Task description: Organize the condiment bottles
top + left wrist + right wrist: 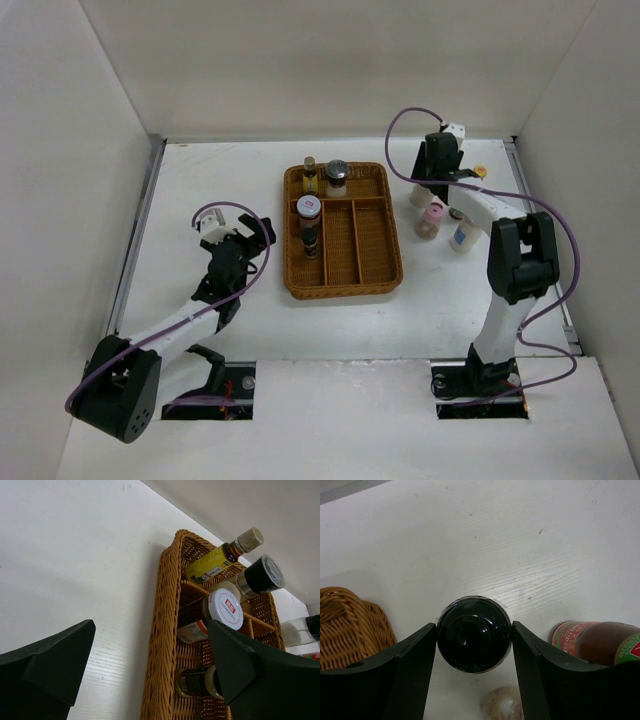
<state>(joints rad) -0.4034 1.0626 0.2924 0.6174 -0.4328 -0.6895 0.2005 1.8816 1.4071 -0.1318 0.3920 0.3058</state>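
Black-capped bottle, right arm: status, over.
Right gripper shut on black-capped bottle, outside wicker tray. Left gripper open, empty. Red-label sauce bottle close beside it.

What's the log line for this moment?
right jaws: shut on black-capped bottle | left jaws: open, empty | wicker tray: holds four bottles

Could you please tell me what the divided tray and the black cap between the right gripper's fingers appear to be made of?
The tray looks like woven wicker or rattan, matte tan: interlaced strands show along its wall. The black cap seems to be glossy moulded plastic, judging by soft highlights and concentric rings on top, though coated metal is possible.
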